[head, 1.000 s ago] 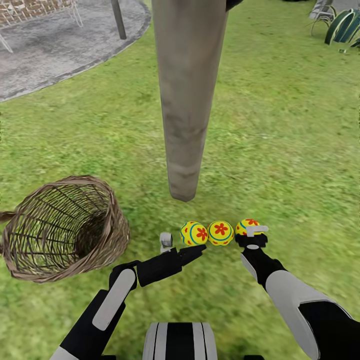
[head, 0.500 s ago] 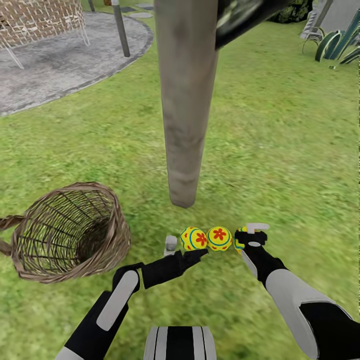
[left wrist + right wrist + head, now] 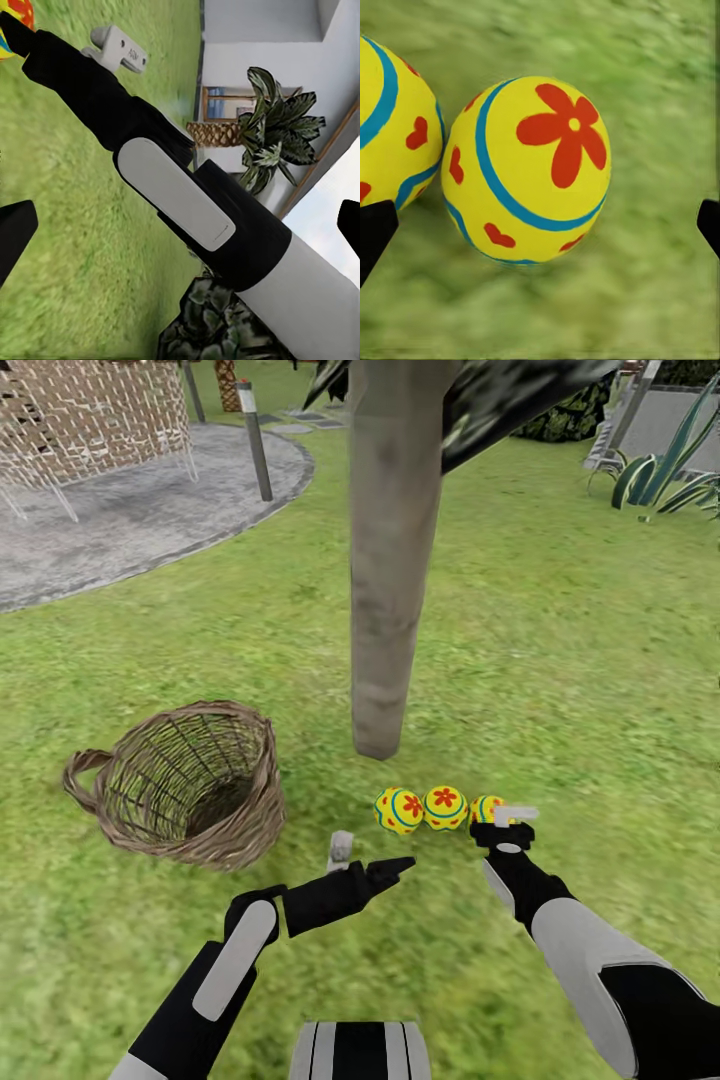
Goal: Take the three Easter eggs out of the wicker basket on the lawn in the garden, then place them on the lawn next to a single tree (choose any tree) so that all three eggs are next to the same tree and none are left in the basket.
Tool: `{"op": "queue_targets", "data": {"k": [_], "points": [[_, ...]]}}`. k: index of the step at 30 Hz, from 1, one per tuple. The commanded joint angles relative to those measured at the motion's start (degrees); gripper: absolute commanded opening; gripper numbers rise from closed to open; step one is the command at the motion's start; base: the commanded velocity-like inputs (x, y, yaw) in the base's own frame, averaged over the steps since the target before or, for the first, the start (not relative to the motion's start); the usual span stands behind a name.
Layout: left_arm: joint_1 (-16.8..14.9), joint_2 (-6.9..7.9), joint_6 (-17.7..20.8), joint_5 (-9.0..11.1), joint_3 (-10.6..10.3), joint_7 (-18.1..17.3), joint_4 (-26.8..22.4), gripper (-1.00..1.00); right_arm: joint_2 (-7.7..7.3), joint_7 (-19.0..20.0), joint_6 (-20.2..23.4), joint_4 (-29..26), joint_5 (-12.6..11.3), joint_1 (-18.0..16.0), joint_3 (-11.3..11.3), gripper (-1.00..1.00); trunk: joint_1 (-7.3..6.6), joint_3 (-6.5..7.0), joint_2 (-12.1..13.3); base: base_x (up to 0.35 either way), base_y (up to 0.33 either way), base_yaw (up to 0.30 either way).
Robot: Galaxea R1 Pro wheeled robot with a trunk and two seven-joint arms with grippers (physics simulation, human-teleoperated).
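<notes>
Three yellow Easter eggs lie in a row on the lawn, just in front of the foot of the pale tree trunk. My right gripper hovers open at the rightmost egg; in the right wrist view that egg rests on the grass between the spread fingertips, untouched, with its neighbour beside it. My left gripper is open, a little short of the leftmost egg. The wicker basket stands tilted to the left with nothing visible inside.
A grey gravel patio with a post and a wire seat lies at the far left. Spiky plants grow at the far right. The left wrist view looks across my right arm to a white house.
The whole view has shifted, so the camera moved: tree, basket and eggs now look farther off. My left fingertip, earlier against the leftmost egg, is now apart from it.
</notes>
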Motion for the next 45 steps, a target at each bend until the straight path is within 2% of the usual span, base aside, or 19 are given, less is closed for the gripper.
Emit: {"op": "queue_targets", "data": {"k": [1, 11, 14, 17, 18, 19, 22, 24, 26, 28, 31, 35, 39, 40, 41, 43, 45], "points": [[0.00, 0.00, -0.01, -0.03, 0.00, 0.01, 0.00, 1.00, 0.00, 0.00, 0.00, 0.00, -0.01, 0.00, -0.03, 1.00, -0.02, 0.23, 0.02, -0.340, 0.150, 0.000], [0.00, 0.00, -0.04, -0.03, 0.06, 0.00, 0.00, 1.00, 0.17, -0.15, 0.11, -0.08, -0.01, 0.00, 0.00, 1.00, -0.28, 2.44, 0.15, -0.340, 0.150, 0.000], [0.00, 0.05, -0.04, -0.04, 0.04, 0.03, -0.08, 1.00, 0.18, -0.12, 2.61, -1.42, 0.03, 0.00, -0.01, 1.00, -0.36, 3.11, 0.19, -0.339, 0.150, 0.000], [0.00, 0.47, 0.05, -0.10, 0.33, -0.01, -1.35, 1.00, 0.23, -0.09, 3.33, -3.18, -0.03, 0.05, 0.02, 1.00, -0.43, 3.77, 0.23, -0.339, 0.150, 0.000], [0.00, 0.61, 0.15, -0.11, 0.62, 0.02, -1.70, 1.00, 0.25, -0.09, 4.04, -3.27, -0.04, 0.08, 0.03, 1.00, -0.46, 3.99, 0.24, -0.339, 0.150, 0.000], [0.00, 0.77, 0.33, -0.23, 1.14, 0.11, -1.85, 1.00, 0.18, 0.14, 6.89, -3.36, -0.02, 0.14, 0.04, 1.00, -0.49, 4.22, 0.26, -0.339, 0.150, 0.000], [0.00, 1.25, 0.78, -0.28, 2.57, 0.20, -1.97, 1.00, 0.03, 1.53, 9.00, -3.30, -0.07, 0.22, 0.05, 1.00, -0.56, 4.88, 0.30, -0.339, 0.150, 0.000], [0.00, 1.99, 0.98, -0.21, 4.76, 0.23, -1.97, 1.00, 0.01, 2.53, 9.36, -3.23, -0.09, 0.48, 0.10, 1.00, -0.62, 5.32, 0.32, -0.340, 0.150, 0.000], [0.00, 2.73, 1.46, -0.17, 5.53, 0.18, -2.01, 1.00, -0.06, 2.88, 9.46, -3.04, -0.10, 0.61, 0.12, 1.00, -0.67, 5.77, 0.35, -0.340, 0.150, 0.000], [0.00, 4.33, 1.95, -0.13, 5.51, 0.17, -2.22, 1.00, -0.08, 3.01, 9.48, -2.88, -0.10, 0.68, 0.13, 1.00, -0.72, 6.21, 0.38, -0.254, 0.115, 0.000], [0.03, 5.83, 2.09, -0.20, 5.34, 0.16, -2.25, 1.00, -0.18, 3.51, 9.45, -2.68, -0.11, 1.19, 0.13, 1.00, -0.80, 6.88, 0.42, -0.078, 0.036, 0.000], [0.76, 6.26, 2.05, -0.41, 5.20, 0.21, -1.80, 1.00, -0.18, 6.08, 9.41, -2.49, -0.28, 2.54, 0.13, 1.00, -0.90, 7.76, 0.47, -0.012, 0.006, 0.000], [1.46, 6.81, 1.91, -0.72, 5.19, 0.25, -1.34, 1.00, -0.21, 6.78, 9.41, -2.40, -0.29, 4.70, 0.13, 1.00, -1.00, 8.65, 0.52, -0.001, 0.001, 0.000], [1.97, 8.99, 1.88, -0.75, 5.16, 0.25, -1.25, 1.00, -0.23, 6.90, 9.26, -2.38, -0.25, 6.35, 0.13, 1.00, -1.03, 8.87, 0.54, 0.000, 0.000, 0.000], [2.51, 10.47, 1.83, -0.68, 5.13, 0.21, -1.24, 1.00, -0.20, 7.01, 8.98, -2.44, -0.16, 7.63, 0.13, 1.00, -1.05, 9.09, 0.55, 0.000, 0.000, 0.000], [3.74, 11.70, 1.69, -0.72, 5.11, 0.23, -1.24, 1.00, -0.06, 7.40, 8.76, -2.68, -0.02, 9.72, 0.16, 1.00, -1.11, 9.53, 0.58, 0.000, 0.000, 0.000], [5.51, 12.34, 1.38, -0.86, 5.10, 0.36, -1.06, 1.00, 0.15, 8.12, 8.49, -2.82, 0.04, 11.71, 0.23, 1.00, -1.16, 9.98, 0.60, 0.000, 0.000, 0.000]]}}
